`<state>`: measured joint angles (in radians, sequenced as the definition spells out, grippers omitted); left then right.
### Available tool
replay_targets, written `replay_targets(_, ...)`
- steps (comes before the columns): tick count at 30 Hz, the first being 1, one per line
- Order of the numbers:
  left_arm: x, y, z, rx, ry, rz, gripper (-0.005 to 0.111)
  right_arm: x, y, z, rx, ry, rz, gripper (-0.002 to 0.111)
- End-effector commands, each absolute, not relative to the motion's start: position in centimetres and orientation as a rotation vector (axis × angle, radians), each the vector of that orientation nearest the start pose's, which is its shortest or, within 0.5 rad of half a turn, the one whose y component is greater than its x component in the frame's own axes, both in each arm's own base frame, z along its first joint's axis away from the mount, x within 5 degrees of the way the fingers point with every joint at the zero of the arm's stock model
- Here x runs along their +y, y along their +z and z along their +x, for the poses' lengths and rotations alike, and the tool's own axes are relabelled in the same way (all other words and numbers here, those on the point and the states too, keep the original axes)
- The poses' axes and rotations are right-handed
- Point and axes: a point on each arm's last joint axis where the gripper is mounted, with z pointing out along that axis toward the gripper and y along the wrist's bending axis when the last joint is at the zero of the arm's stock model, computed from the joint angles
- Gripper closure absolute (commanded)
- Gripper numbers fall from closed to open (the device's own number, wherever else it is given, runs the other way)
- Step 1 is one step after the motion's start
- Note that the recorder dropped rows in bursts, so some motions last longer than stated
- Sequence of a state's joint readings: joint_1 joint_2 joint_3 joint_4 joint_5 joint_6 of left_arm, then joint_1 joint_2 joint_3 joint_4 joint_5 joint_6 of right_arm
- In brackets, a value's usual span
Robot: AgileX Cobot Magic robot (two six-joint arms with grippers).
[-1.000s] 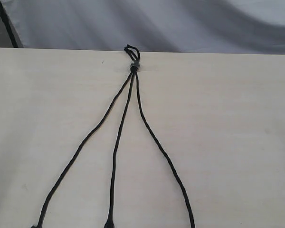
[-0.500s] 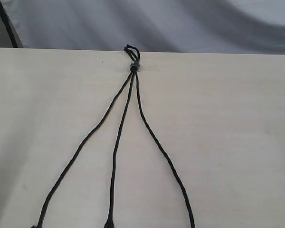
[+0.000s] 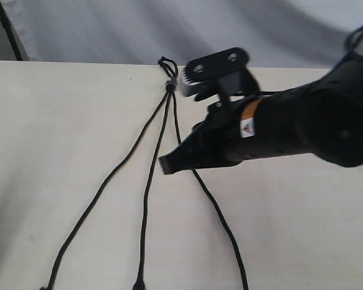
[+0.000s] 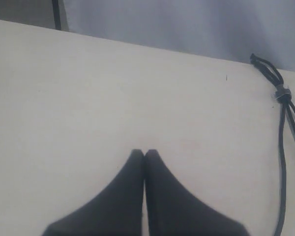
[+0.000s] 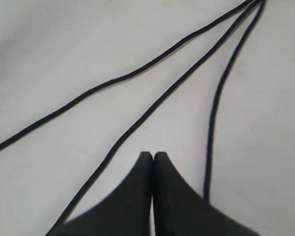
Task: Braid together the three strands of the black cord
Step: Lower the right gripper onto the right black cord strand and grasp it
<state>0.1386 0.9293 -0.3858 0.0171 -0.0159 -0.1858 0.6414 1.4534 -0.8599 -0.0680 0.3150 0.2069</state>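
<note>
The black cord point(image 3: 169, 86) lies on the pale table, its grey band and small loop at the far edge. From the band three strands fan toward the near edge: a left strand point(image 3: 103, 187), a middle strand point(image 3: 148, 187) and a right strand point(image 3: 221, 220). My right gripper point(image 3: 168, 165) hangs shut and empty over the table, its tip between the middle and right strands, and its arm covers part of the right one. The right wrist view shows the shut fingers point(image 5: 153, 156) with strands on both sides. My left gripper point(image 4: 144, 152) is shut over bare table, the cord's band point(image 4: 281, 93) off to one side.
A grey cloth backdrop point(image 3: 109, 30) hangs behind the table's far edge. A dark pole point(image 3: 9, 30) runs down at the back left corner. The right arm's black body point(image 3: 302, 130) spans the right half of the scene.
The right arm has swung in from the right and now hangs over the strands; earlier no arm was in the exterior view. The cord has not moved.
</note>
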Motion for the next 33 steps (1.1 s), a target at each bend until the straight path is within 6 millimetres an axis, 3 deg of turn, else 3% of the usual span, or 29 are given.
replay_targets(1, 2.5, 24.4, 17.8, 1.984, -0.013, -0.303, 0.107, 21.5, 21.5, 25.0, 2.451, 0.319, -0.691, 0.108)
replay_targets(7, 2.5, 24.4, 17.8, 1.984, -0.013, -0.303, 0.107, 25.9, 18.5, 25.7, 2.566, 0.263, -0.82, 0.106)
replay_targets(9, 2.5, 24.4, 17.8, 1.984, -0.013, -0.303, 0.107, 27.1, 17.5, 25.9, 2.582, 0.253, -0.849, 0.096)
replay_targets(14, 2.5, 24.4, 17.8, 1.984, -0.013, -0.303, 0.107, 28.6, 15.7, 26.7, 2.641, 0.202, -0.892, 0.057)
replay_targets(17, 2.5, 24.4, 17.8, 1.984, -0.013, -0.303, 0.107, 28.8, 14.8, 27.1, 2.668, 0.151, -0.922, 0.048)
replay_targets(25, 2.5, 24.4, 17.8, 1.982, -0.021, -0.316, 0.107, 28.9, 12.5, 27.3, 2.716, 0.107, -0.944, 0.051)
replay_targets(27, 2.5, 24.4, 17.8, 1.982, -0.021, -0.316, 0.107, 28.9, 12.2, 27.3, 2.722, 0.102, -0.946, 0.062)
replay_targets(33, 2.5, 24.4, 17.8, 1.982, -0.021, -0.316, 0.107, 28.7, 12.0, 27.1, 2.733, 0.083, -0.972, 0.109)
